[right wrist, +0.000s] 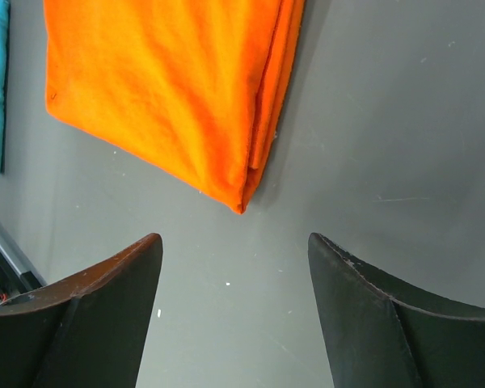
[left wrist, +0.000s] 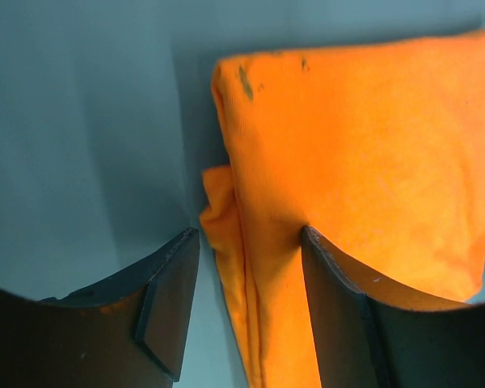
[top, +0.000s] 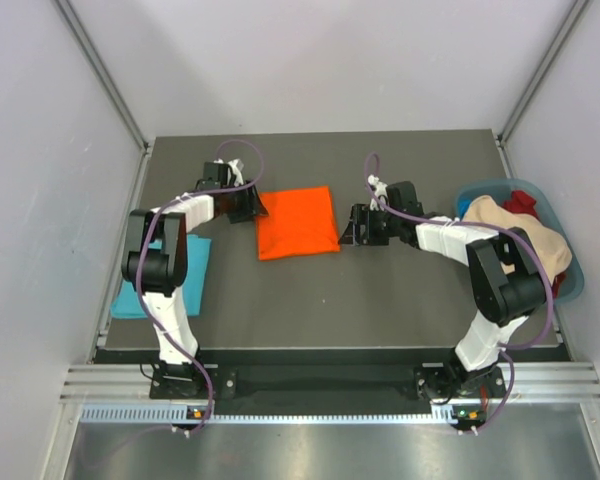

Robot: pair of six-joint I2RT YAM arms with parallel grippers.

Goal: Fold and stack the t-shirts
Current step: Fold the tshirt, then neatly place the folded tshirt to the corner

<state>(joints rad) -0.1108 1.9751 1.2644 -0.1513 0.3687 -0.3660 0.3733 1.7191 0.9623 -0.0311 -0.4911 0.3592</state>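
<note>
1. T-shirts: two in view, one orange and one turquoise, not stacked.
2. Orange t-shirt (top: 297, 222): folded to a rough square. It lies flat on the surface (top: 360, 300), mid-width and toward the far side, between the two tools.
3. Turquoise t-shirt (top: 130, 298): flat at the left edge of the surface, partly under the left arm (top: 155, 262). It is well apart from the orange one.
4. Left tool (top: 242, 205): at the orange shirt's left edge.
   - Fingers are spread.
   - In the left wrist view the shirt's folded edge runs into the gap. One finger is over the cloth, the other over bare surface.
   - Bare surface shows in the gap beside the cloth, so no pinch. Can't tell whether either finger touches the cloth.
5. Right tool (top: 358, 225): just off the shirt's right edge.
   - Fingers are spread wide, with only bare surface between them.
   - In the right wrist view the shirt's corner lies ahead of the fingertips, not touching.
6. Basket (top: 576, 275): one, blue, at the right edge of the surface. One beige cloth (top: 520, 230) and one red cloth (top: 523, 200) are visible in it. Can't tell what lies underneath.
</note>
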